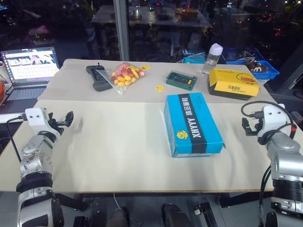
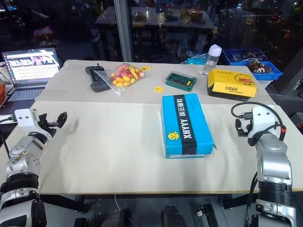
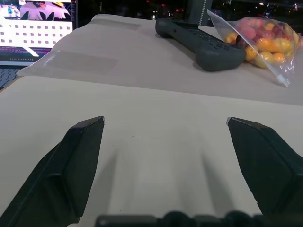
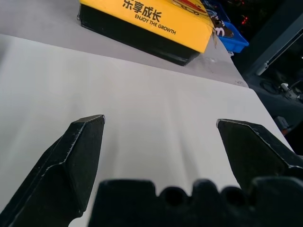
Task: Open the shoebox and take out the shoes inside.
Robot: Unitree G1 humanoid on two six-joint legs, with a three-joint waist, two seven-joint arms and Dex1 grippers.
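Lying flat on the table (image 1: 118, 156), a bit right of the middle, the shoebox (image 1: 191, 124) is resting with its lid shut, so the shoes inside are hiding from sight. It is bright blue, and a black band with white letters is running along the lid, with a little yellow logo sitting near the close end. Nothing is touching it. Just behind it, a small green box (image 1: 181, 79) is sitting on the far part of the table, and a little yellow round thing (image 1: 159, 88) is lying beside that. Farther right, a yellow box (image 1: 234, 82) with a black bottom is sitting near the back corner, and a clear bottle (image 1: 212, 59) with a pale cap is standing upright just behind it. A blue bin (image 1: 255, 66) is sitting past the table edge there. To the left along the back, a clear bag of small fruit in pink, orange and yellow is lying next to a dark handheld device (image 1: 97, 77), touching or almost touching it. A laptop (image 1: 26, 71) is glowing off the far left side. The left gripper (image 1: 66, 119) is hanging over the left edge of the table, well apart from the shoebox, with its two black fingers (image 3: 78, 161) spreading wide and holding nothing. The right gripper (image 1: 250, 126) is hanging over the right edge, near the shoebox but not touching it, and its fingers (image 4: 75, 161) are spreading wide too, with only bare table between them.
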